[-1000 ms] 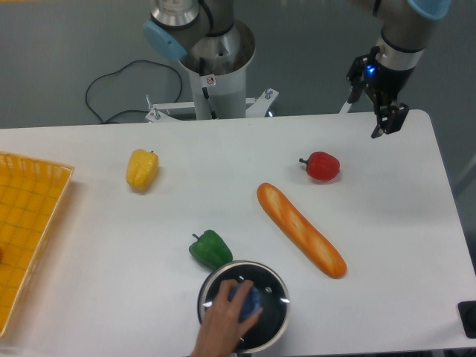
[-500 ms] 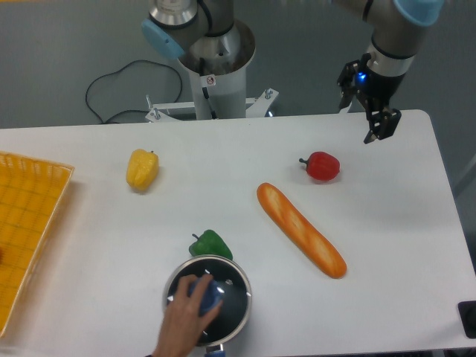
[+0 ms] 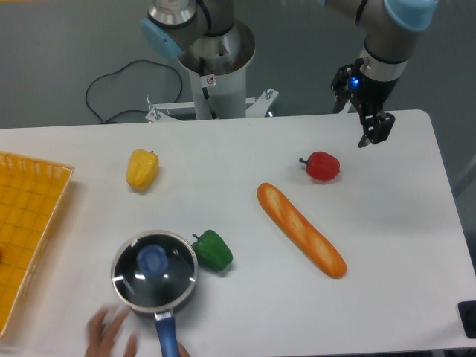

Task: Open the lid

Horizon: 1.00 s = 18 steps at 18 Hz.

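Observation:
The lid, a clear glass disc with a metal rim and a blue knob, sits flat on the dark saucepan at the front left of the table. The pan's blue handle points toward the front edge. My gripper hangs far away over the back right of the table, above and right of the red pepper. Its fingers point down and nothing is between them; whether they stand open or shut is not clear from this angle.
A green pepper touches the pan's right side. A baguette lies diagonally at centre right, and a yellow pepper sits at the back left. An orange basket is at the left edge. A blurred human hand is at the front edge.
A hand slid the covered saucepan from the front centre to the left, past the green pepper, then let go and pulled back. My gripper drifted slightly left.

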Motion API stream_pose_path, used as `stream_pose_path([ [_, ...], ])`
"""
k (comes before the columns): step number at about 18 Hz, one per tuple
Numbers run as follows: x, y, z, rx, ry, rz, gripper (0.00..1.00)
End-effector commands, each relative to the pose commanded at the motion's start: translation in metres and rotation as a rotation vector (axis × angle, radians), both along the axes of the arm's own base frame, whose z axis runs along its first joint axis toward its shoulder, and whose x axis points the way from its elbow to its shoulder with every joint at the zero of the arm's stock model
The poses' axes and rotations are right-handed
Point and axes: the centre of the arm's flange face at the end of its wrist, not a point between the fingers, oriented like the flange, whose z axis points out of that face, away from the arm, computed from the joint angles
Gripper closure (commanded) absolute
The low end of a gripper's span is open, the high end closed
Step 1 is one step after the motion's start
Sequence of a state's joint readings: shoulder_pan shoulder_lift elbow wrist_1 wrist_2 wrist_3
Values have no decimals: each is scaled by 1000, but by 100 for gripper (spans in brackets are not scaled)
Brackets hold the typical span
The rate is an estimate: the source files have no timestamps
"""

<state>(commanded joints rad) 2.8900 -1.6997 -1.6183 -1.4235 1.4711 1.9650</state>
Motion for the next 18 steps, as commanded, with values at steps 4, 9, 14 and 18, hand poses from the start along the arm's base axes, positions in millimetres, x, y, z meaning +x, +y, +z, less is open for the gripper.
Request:
stream_pose_path([
  [4,12,22,-2,-7,-13,64,0],
  [9,38,79,-7,-7,9,152,0],
  [14,59,106,-12,-17,-10,260,0],
  [18,103,147,-27,-36,-33,195,0],
])
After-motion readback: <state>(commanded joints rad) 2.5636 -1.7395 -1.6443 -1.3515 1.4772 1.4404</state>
